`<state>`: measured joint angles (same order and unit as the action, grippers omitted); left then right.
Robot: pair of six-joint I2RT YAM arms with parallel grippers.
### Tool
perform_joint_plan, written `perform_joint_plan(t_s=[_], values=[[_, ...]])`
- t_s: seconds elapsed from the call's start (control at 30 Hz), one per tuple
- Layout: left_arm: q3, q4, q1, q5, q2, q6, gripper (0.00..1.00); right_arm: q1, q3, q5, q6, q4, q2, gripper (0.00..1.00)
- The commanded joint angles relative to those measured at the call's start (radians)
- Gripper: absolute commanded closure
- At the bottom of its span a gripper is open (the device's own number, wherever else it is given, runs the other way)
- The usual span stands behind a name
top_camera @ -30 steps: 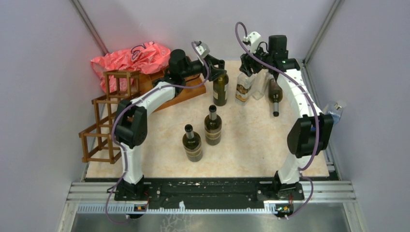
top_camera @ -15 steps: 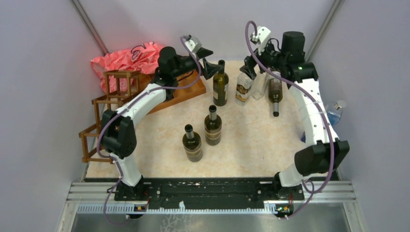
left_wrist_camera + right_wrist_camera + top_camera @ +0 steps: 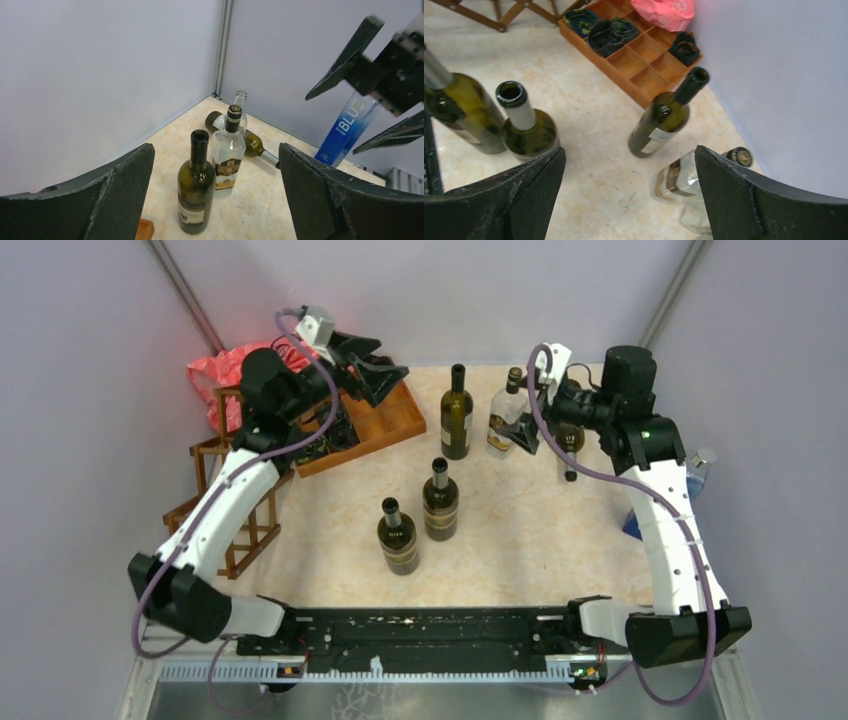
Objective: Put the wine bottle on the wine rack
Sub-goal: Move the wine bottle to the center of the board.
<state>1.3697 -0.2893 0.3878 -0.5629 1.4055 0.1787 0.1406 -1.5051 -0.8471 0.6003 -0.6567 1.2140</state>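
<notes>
Wine rack (image 3: 196, 468) partly behind left arm (image 3: 235, 485); lying bottle (image 3: 569, 464) mostly behind right arm (image 3: 662, 508)

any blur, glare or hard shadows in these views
Top external: even light, sharp, only soft shadows on the table. Left wrist: green bottle crisp, right gripper slightly soft at its edges. Right wrist: its own fingers dark and near, little detail; no harsh glare anywhere.

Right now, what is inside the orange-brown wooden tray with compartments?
Dark rolled items fill several compartments of the tray; at least two others look bare. From above, the left arm covers part of the tray, and the right wrist view crops its far end.
</notes>
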Motion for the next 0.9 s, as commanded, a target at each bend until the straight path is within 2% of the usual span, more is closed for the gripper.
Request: perform_joint_plan(t_s=[0.0, 0.23, 0.43, 0.87], values=[[-0.074, 0.101, -0.040, 0.018, -0.144, 0.135, 0.01, -0.005, 0.058, -0.153, 0.012, 0.013, -0.042, 0.02], [-0.164, 0.255, -0.064, 0.058, -0.312, 0.243, 0.01, 0.008, 0.154, -0.258, 0.037, 0.028, -0.085, 0.02], [-0.244, 0.267, -0.067, 0.061, -0.412, 0.331, 0.01, 0.053, 0.224, -0.271, 0.135, 0.004, -0.109, 0.02], [-0.291, 0.352, -0.067, 0.108, -0.501, 0.331, 0.01, 0.150, 0.267, -0.233, 0.209, -0.070, -0.109, 0.02]])
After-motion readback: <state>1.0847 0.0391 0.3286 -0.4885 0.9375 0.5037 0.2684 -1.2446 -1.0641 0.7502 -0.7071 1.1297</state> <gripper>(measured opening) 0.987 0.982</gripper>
